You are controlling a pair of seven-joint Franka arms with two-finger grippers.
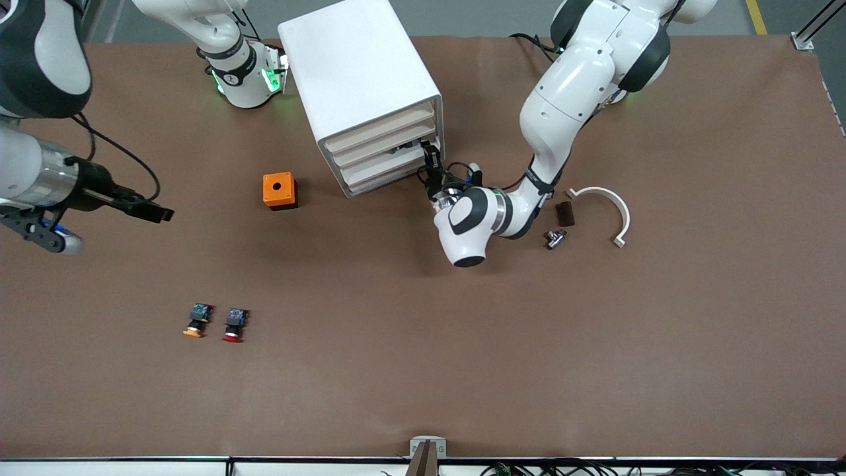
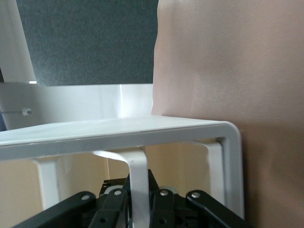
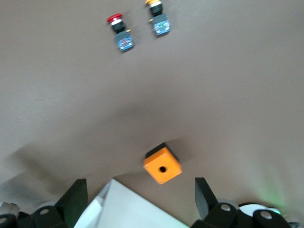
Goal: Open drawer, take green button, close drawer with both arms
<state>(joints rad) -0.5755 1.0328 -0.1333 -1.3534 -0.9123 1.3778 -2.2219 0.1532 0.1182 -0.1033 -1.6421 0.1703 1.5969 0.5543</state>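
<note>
A white drawer cabinet (image 1: 360,73) stands at the middle of the table's robot side, its drawers (image 1: 390,160) facing the front camera. My left gripper (image 1: 429,166) is at the drawer fronts, at the corner toward the left arm's end. In the left wrist view the left gripper (image 2: 140,202) is shut on a white drawer handle (image 2: 137,178) below the drawer's white rim (image 2: 118,135). My right gripper (image 1: 276,69) hangs open high above the table, and the right gripper (image 3: 141,204) holds nothing. The green button is hidden.
An orange box (image 1: 279,190) (image 3: 162,166) sits beside the cabinet. An orange-capped button (image 1: 197,320) and a red-capped one (image 1: 234,325) lie nearer the front camera. A white curved part (image 1: 611,205), a dark block (image 1: 564,213) and a metal piece (image 1: 555,238) lie by the left arm.
</note>
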